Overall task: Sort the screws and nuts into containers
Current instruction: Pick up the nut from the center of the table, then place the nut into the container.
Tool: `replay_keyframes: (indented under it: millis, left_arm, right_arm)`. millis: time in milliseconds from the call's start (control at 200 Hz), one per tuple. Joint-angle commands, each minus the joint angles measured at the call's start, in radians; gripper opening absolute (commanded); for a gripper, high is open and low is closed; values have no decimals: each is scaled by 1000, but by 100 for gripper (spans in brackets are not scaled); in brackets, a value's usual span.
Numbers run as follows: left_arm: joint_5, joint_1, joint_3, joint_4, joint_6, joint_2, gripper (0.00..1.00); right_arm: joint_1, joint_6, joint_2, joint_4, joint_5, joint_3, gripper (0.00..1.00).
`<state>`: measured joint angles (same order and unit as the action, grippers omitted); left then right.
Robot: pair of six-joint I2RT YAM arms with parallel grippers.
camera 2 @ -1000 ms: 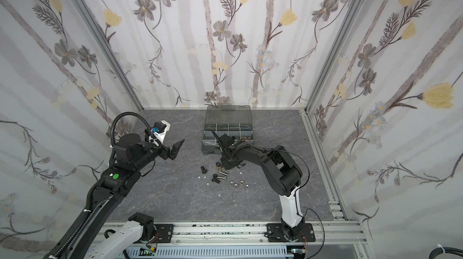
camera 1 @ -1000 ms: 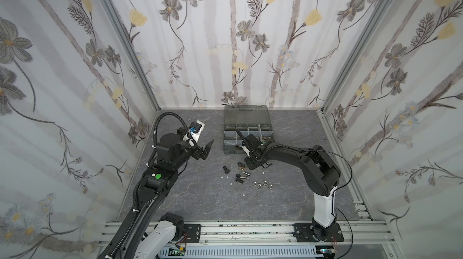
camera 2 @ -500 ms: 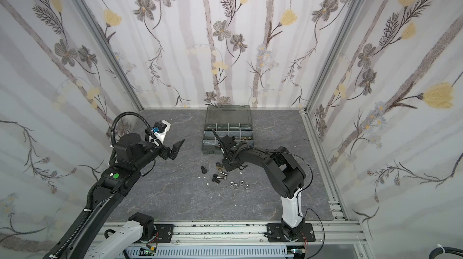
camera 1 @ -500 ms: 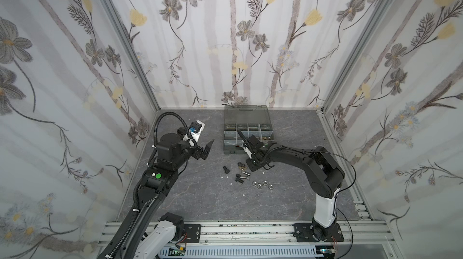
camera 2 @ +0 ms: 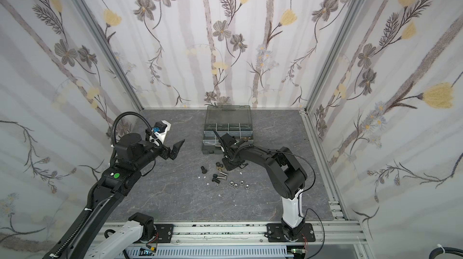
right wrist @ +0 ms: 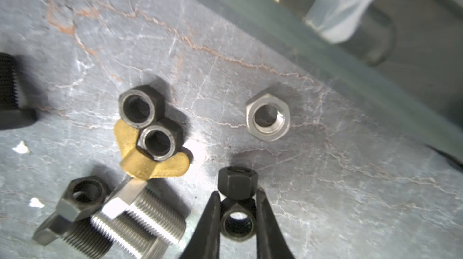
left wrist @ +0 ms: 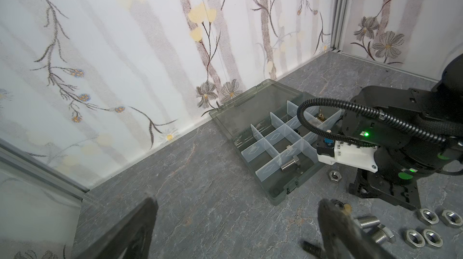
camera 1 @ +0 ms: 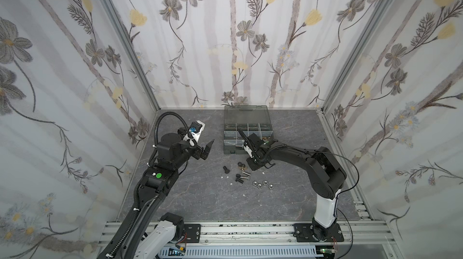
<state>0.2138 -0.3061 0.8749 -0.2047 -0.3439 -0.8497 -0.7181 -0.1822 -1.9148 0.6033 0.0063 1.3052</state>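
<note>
In the right wrist view my right gripper (right wrist: 238,192) is shut on a black hex nut (right wrist: 236,225) lying flat on the floor. A second black nut (right wrist: 237,182) stands on edge at the fingertips. Close by lie two black nuts (right wrist: 137,107) on a brass wing nut (right wrist: 152,167), a silver nut (right wrist: 268,120) and silver screws (right wrist: 147,220). The open organizer case (camera 1: 231,151) with its containers stands just behind the right gripper (camera 1: 250,166). My left gripper (camera 1: 208,148) hangs open and empty left of the case.
Five silver nuts (camera 1: 263,183) and a black screw (camera 1: 226,169) lie on the grey floor in front of the case. A silver screw (left wrist: 289,166) rests in a near compartment. The smoky lid (camera 1: 246,115) lies back toward the rear wall. White flecks dot the floor.
The right gripper's jaws have narrowed onto the black nut, and its wrist has shifted slightly. The left arm has not moved.
</note>
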Motion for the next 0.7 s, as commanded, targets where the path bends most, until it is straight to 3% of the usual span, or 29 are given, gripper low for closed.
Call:
replay_keyframes:
  millis: [0,430,694]
  left_arm:
    - [4,0,-1,36,-6,0,100]
    - [2,1,-1,36,-6,-2,100]
    - [-2,0,-5,34,-7,4,100]
  right_arm:
    - [3,-2,12,26,-4,14,15]
    - [28,18,10,57,4,93,16]
    - [110,101,-60,93,22,306,16]
